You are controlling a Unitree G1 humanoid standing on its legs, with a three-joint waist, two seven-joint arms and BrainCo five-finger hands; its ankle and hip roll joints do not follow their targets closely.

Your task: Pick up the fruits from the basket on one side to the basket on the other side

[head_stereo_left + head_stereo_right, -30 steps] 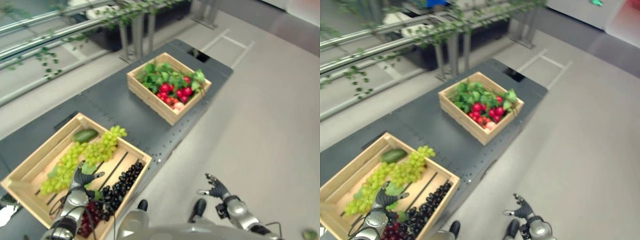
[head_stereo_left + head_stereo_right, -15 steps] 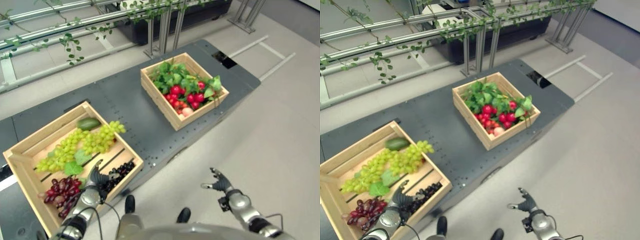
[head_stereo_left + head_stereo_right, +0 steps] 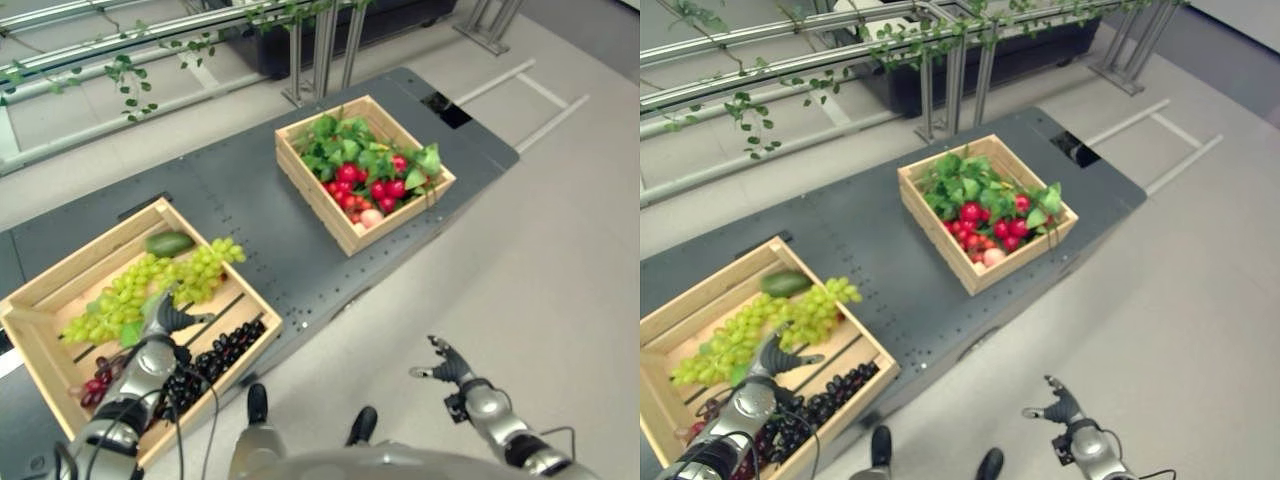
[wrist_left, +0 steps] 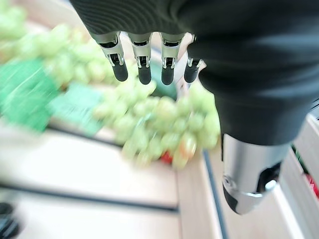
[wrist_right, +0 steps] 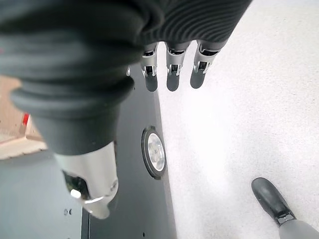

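The robot's left hand hangs over the near wooden slatted crate, its fingers straight and apart, holding nothing; just beyond its fingertips lies a long bunch of pale green grapes, with a dark green avocado at the crate's far wall; beside the hand a bunch of black grapes lies along the crate's near edge, and dark red grapes lie by the wrist; the crate sits on a dark grey desk; further along it stands a second wooden crate of green leaves and red round fruits; the right hand hangs off the desk over the pale floor, fingers spread and empty.
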